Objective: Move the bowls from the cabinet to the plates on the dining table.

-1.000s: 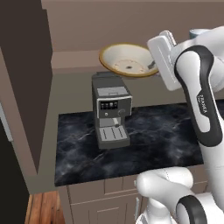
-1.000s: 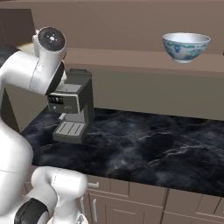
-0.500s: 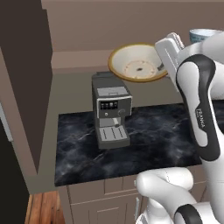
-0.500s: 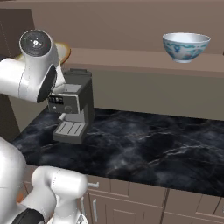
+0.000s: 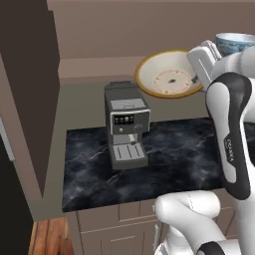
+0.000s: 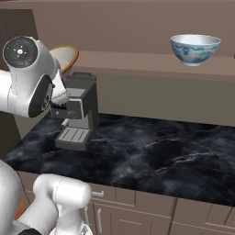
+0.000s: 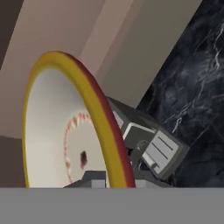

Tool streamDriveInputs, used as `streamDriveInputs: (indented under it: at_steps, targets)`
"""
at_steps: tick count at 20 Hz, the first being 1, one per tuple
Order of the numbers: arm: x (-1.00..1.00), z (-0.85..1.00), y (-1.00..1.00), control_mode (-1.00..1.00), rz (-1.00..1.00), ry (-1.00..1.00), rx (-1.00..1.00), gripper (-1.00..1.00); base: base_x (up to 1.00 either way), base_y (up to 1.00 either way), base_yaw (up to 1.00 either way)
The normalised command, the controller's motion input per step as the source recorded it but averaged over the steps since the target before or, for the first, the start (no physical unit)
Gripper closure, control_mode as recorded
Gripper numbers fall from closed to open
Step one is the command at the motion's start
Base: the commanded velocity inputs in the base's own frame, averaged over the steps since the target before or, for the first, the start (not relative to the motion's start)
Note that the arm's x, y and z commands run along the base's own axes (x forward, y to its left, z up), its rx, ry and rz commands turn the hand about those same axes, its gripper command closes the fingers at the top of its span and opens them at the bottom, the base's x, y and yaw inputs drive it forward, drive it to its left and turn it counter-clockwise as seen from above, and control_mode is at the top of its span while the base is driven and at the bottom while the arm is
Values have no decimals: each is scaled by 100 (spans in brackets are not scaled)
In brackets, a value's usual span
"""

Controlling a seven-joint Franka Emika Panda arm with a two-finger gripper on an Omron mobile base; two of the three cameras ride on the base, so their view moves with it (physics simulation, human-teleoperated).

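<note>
My gripper is shut on the rim of the cream bowl, which hangs tipped on its edge, higher than the coffee machine, its inside facing the base. The same bowl peeks out behind my arm in the right base view. In the hand view the bowl stands edge-on, its yellow and red rim running down to my gripper. The white bowl with blue flowers sits upright on the cabinet's shelf, far to the right. The plates and the dining table are out of view.
A grey coffee machine stands on the black marble counter beyond the held bowl and lower. A dark brown cabinet side rises at the left. Drawer fronts run below the counter's edge.
The cream bowl has come away from the shelf toward the base and tipped further onto its edge. My arm has swung with it. The blue bowl has not moved.
</note>
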Motion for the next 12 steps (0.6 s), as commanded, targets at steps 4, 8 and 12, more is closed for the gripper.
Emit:
streamDriveInputs:
  at_steps: [4,8,12]
  targets:
    - [-49,20,-26,-100,-4,-2,4,100,0,0,0]
    - [-46,25,-23,-100,-5,2,16,100,0,0,0]
    - [-45,20,-13,-100,-8,6,19,100,0,0,0]
